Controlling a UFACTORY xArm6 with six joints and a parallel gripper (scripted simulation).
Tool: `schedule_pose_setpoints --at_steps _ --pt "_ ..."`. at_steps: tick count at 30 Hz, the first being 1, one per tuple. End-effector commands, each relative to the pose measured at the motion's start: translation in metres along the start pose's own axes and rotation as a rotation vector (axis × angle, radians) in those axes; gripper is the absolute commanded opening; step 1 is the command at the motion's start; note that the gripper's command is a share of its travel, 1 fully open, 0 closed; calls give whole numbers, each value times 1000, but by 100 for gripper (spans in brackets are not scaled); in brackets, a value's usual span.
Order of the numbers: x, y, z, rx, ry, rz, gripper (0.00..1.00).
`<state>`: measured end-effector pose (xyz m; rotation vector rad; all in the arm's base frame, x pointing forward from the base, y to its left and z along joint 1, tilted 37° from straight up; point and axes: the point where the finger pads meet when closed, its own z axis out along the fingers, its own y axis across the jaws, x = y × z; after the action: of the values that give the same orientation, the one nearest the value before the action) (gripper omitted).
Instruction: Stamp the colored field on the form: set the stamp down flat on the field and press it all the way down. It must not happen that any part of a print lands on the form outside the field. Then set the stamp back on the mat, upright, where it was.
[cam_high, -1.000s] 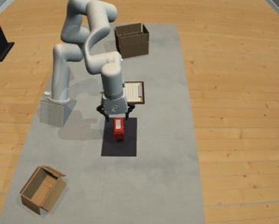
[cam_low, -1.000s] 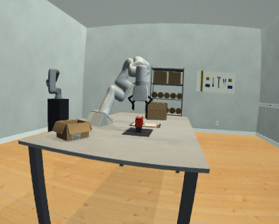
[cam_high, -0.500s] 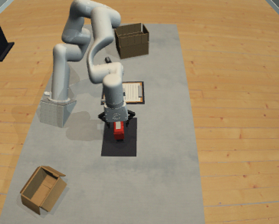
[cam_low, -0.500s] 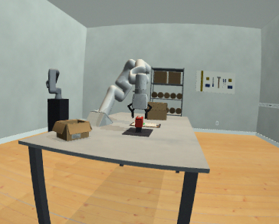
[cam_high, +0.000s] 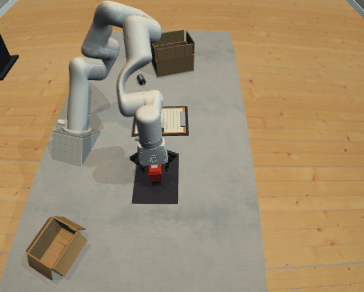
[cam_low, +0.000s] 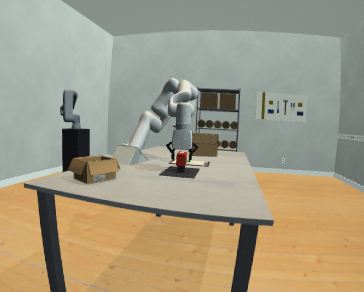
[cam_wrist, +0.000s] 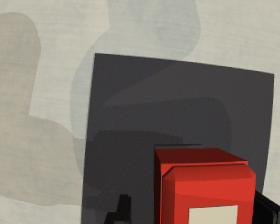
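I see the claw spread wide with nothing in its grip. The red stamp stands upright on the dark mat between the fingers; they look clear of its sides, though I can't be sure. The form lies behind the claw.

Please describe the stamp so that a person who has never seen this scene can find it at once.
Look at the grey table and find the dark square mat near its middle, just in front of the clipboard form. The stamp stands on that mat, directly under the open gripper. It is the only bright red block there.
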<state>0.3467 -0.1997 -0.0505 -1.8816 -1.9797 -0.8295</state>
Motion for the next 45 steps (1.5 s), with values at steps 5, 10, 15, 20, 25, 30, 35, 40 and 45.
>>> schedule_pose_setpoints --at_steps 5,10,15,20,25,30,35,40,45 --pt "-1 1 0 -2 -3 -1 89" --pt "-1 1 0 -2 -3 -1 89" --pt "-1 1 0 -2 -3 -1 29" --pt "-1 1 0 -2 -3 -1 29" --pt "-1 1 0 -2 -3 -1 29" --pt "-1 1 0 -2 -3 -1 29" --pt "-1 1 0 -2 -3 -1 29" --pt "-1 1 0 -2 -3 -1 29" --pt "-1 1 0 -2 -3 -1 29"
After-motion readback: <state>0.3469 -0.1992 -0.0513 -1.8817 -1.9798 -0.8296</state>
